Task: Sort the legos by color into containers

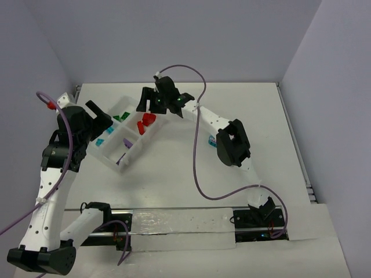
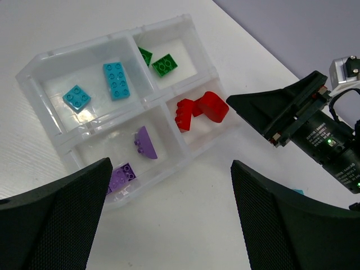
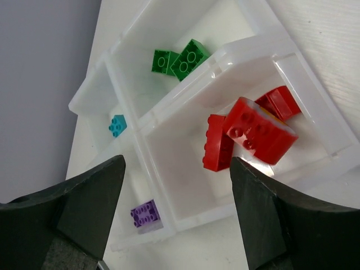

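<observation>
— While both arms reach over the tray [image 2: 84, 59], where exactly does it sit?

— On the tabletop [image 1: 249, 98], close to the left edge and toward the far left corner, turned at a slant to the edges.

— And the bricks?

— The ones in the tray lie by colour. Two teal bricks [image 2: 116, 80] lie a little apart in the long compartment. Two green bricks [image 2: 165, 64] sit side by side in the compartment next to it. Across a wall from the green, the red bricks [image 3: 259, 132] are bunched together in a corner compartment, with a curved one leaning against a studded block. Two purple pieces [image 2: 145, 143] lie on the side of the tray toward the near edge, next to the red. Whether a wall parts those two I cannot tell.

— What about the right tool [image 3: 176, 163]?

— It hangs over the red compartment with its jaws spread wide and nothing between them. The red bricks lie below the gap, and neither finger touches them.

— And the left tool [image 2: 170, 166]?

— Also wide open and empty, above the purple side of the tray. The two tools are apart, facing each other across the tray.
</observation>
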`<control>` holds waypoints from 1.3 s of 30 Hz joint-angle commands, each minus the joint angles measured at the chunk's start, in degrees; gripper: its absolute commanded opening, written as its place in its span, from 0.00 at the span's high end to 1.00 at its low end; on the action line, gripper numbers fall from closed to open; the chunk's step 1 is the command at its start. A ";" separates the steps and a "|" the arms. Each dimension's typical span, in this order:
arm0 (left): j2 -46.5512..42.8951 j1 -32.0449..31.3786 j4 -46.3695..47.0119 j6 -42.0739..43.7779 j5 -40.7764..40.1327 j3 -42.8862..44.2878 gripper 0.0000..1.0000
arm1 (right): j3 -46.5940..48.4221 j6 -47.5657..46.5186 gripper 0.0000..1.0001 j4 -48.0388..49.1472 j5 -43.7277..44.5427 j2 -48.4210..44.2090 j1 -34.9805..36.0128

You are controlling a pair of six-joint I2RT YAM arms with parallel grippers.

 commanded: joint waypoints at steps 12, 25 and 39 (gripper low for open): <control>3.91 0.12 2.33 4.83 8.48 3.46 0.09 | -58.36 -3.92 0.18 -2.38 12.98 -52.17 -20.31; 8.56 -0.06 0.02 10.09 3.92 9.19 0.07 | -64.63 -2.90 0.13 0.04 10.50 -46.57 -27.82; 5.60 -0.05 -0.83 9.38 3.22 6.56 0.07 | -58.91 -1.64 0.13 2.19 11.85 -33.37 -25.10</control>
